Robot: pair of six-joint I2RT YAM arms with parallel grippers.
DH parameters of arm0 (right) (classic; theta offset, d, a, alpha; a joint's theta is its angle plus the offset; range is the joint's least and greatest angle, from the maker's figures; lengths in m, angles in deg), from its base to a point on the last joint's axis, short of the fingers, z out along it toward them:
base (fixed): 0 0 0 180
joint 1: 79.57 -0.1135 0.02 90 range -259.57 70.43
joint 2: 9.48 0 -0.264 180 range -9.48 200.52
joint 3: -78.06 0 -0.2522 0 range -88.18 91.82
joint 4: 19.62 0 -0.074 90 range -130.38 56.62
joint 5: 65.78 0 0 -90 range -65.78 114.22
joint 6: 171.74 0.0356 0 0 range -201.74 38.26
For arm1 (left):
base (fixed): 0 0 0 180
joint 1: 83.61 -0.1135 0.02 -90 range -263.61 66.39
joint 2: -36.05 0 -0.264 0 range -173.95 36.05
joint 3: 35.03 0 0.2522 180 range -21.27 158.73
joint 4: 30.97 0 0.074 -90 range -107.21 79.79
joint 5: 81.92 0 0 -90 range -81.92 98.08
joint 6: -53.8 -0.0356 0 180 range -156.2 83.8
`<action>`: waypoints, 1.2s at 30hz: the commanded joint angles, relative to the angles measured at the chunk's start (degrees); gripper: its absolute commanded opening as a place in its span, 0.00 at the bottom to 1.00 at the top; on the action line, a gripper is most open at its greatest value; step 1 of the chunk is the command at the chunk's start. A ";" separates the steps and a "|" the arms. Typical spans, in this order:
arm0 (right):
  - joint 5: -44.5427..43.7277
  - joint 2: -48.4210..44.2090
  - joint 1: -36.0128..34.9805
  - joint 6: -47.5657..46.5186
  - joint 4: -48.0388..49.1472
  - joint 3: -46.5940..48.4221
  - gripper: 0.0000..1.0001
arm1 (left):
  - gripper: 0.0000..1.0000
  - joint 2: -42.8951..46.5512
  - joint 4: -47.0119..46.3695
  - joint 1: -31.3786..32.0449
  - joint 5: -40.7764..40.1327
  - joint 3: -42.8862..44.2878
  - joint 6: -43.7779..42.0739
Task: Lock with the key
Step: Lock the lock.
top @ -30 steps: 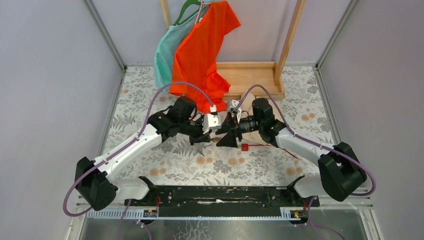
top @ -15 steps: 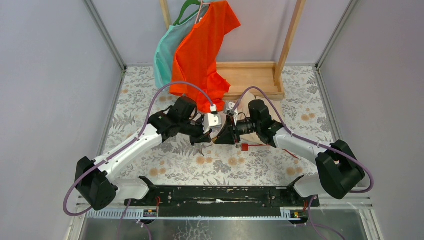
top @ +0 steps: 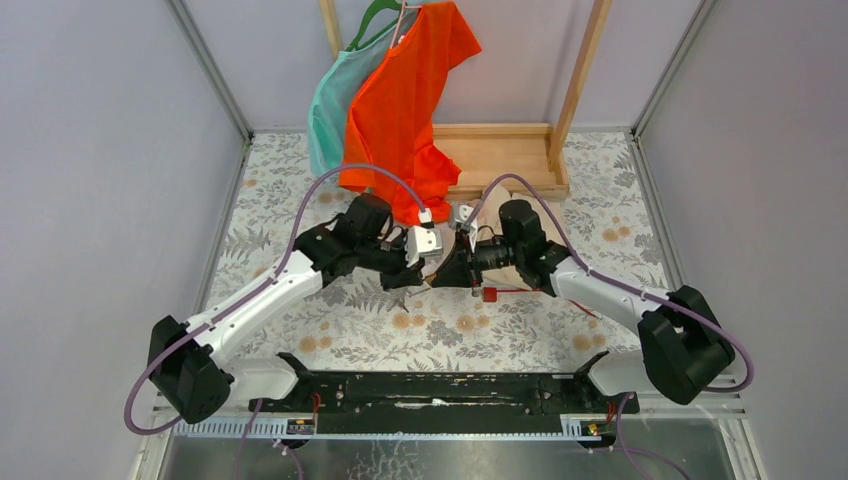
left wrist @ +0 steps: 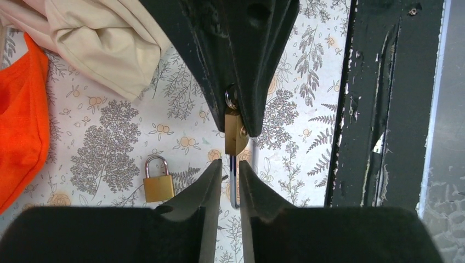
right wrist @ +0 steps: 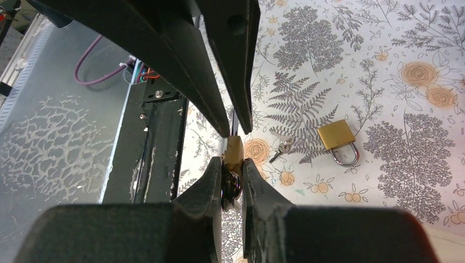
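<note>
**Both claws at one padlock in mid-air**

I am holding the left claw (left wrist: 230, 164) at the padlock's long shackle. The right claw (right wrist: 232, 161) is clamping that padlock steady above the tabletop (right wrist: 417, 44). A spare padlock (right wrist: 337, 137) is lying below.

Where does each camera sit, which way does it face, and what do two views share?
Top external: above and behind the bases, looking down at the table; left arm and right arm show.
Left wrist: on the left arm, facing the right claw and its padlock; left claw at bottom.
Right wrist: on the right arm, facing the left claw; own claw at bottom.
Both wrist views share the spare padlock on the table.
</note>
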 commanded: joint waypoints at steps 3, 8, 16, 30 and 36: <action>1.49 -5.12 2.98 -2.92 -0.99 0.83 0.00 | 0.41 2.97 -4.43 -0.21 -0.12 -1.18 1.46; 5.52 -9.66 9.87 2.37 3.56 -0.99 0.00 | 0.58 5.14 -4.05 -0.99 -0.69 -0.47 0.87; 9.60 -16.13 19.69 18.66 18.57 -3.64 0.00 | 0.72 1.43 -4.12 -1.79 -0.45 9.10 0.02; 11.78 -15.21 21.97 39.70 41.40 -6.82 0.00 | 0.62 -0.65 -22.76 -5.63 16.96 7.06 15.88; 12.16 -14.56 21.87 40.66 43.30 -7.38 0.00 | 0.51 -1.39 -25.18 -5.74 19.00 5.89 17.79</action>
